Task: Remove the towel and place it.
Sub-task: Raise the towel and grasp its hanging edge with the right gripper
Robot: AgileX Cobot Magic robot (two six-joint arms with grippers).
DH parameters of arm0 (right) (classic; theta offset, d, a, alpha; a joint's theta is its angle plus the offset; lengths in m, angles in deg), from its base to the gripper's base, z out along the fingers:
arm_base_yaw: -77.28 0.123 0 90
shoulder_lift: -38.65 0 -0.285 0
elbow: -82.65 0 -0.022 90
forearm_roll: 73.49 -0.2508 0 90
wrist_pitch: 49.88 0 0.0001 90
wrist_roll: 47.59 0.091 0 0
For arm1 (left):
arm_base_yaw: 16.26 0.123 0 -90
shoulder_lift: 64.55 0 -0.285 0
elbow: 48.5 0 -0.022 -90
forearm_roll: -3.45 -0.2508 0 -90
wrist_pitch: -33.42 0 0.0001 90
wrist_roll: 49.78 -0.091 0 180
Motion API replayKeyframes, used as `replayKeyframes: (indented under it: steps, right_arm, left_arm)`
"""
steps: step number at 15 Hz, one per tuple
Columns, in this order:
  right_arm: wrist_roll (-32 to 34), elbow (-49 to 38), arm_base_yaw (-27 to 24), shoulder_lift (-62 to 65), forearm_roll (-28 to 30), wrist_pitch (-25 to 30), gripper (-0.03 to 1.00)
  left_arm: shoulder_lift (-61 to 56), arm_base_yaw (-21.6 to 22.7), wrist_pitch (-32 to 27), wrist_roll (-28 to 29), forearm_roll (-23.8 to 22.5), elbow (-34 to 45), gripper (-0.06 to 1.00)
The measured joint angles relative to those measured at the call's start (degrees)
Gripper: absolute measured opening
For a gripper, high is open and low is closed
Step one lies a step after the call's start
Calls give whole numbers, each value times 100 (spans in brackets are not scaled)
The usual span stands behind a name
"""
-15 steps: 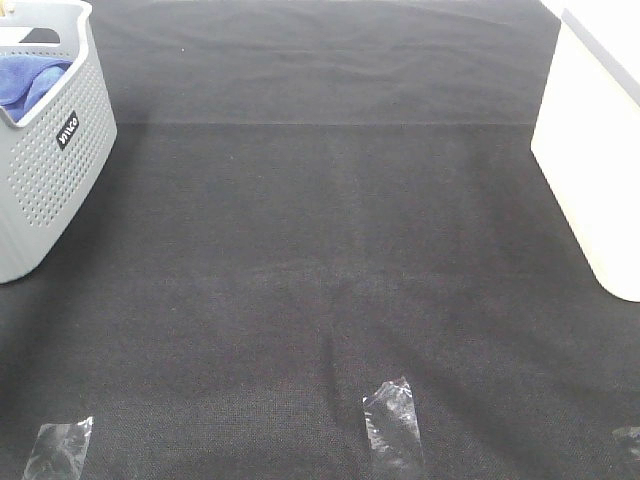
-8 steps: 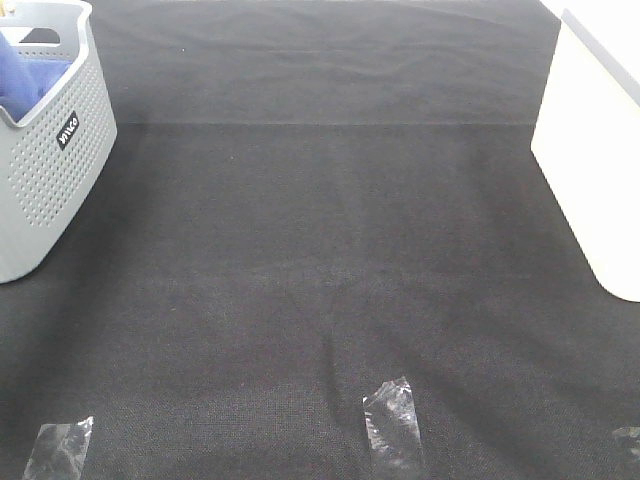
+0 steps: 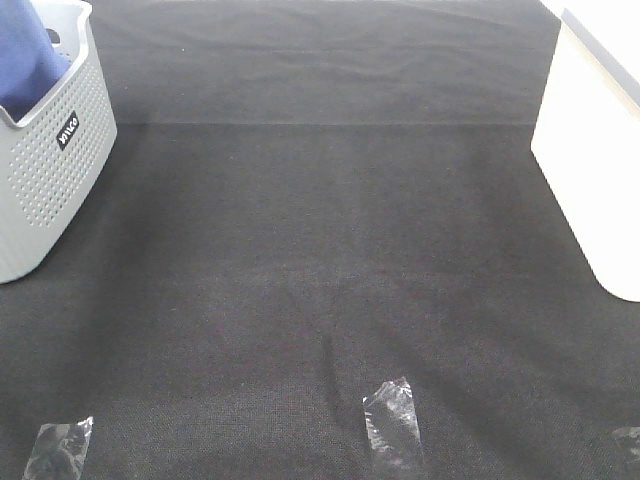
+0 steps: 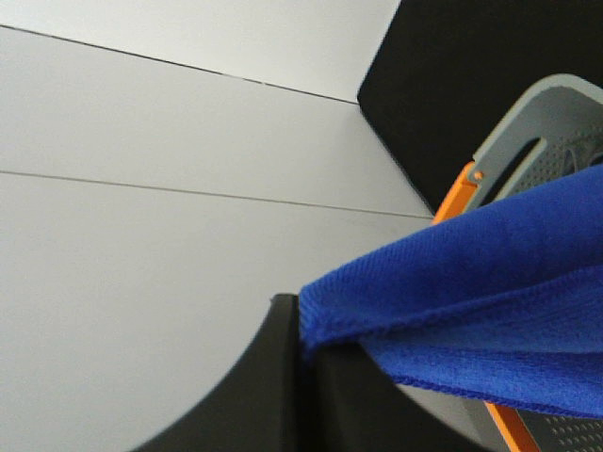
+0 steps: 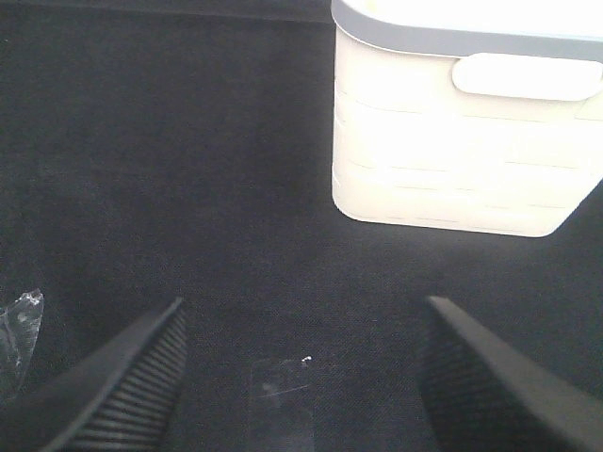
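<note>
Risen further from basket [image 3: 45, 180], towel [image 3: 22, 55] (pinched in left tool [image 4: 309, 356]), right tool [image 5: 301, 377] hovering, spread wide.

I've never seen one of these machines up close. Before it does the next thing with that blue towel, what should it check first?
1. Grip on the towel: ok. The left gripper is shut on its edge.
2. Towel out of the grey basket: not ok. Its lower part hangs inside.
3. Towel free of snags: cannot tell. That part is hidden.
4. Right gripper out of the way: ok. It is open over the black cloth, near the white bin.
5. Landing space on the cloth: ok. Only flat tape bits lie near the front.
</note>
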Motion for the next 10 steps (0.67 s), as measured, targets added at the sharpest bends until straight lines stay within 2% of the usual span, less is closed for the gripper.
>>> replayKeyframes:
  steps: [2,3,5,7,10]
  right_arm:
    - [-74,46,0,-126,-120,-126,70]
    - [-367,86,0,-350,-424,-453,70]
    - [-1404,86,0,-928,-1599,-1369,70]
    - [-2911,86,0,-1788,-3042,-1988,70]
    - [-5879,86,0,-3283,-5489,-2212,70]
  left_arm:
    - [-258,-510,103,40,-195,0,0]
    - [-344,-762,149,40,-212,0,0]
    - [-401,-1312,166,52,-246,0,0]
    - [-367,-1782,166,-52,-246,0,0]
    - [-189,-2257,321,-321,-223,0,0]
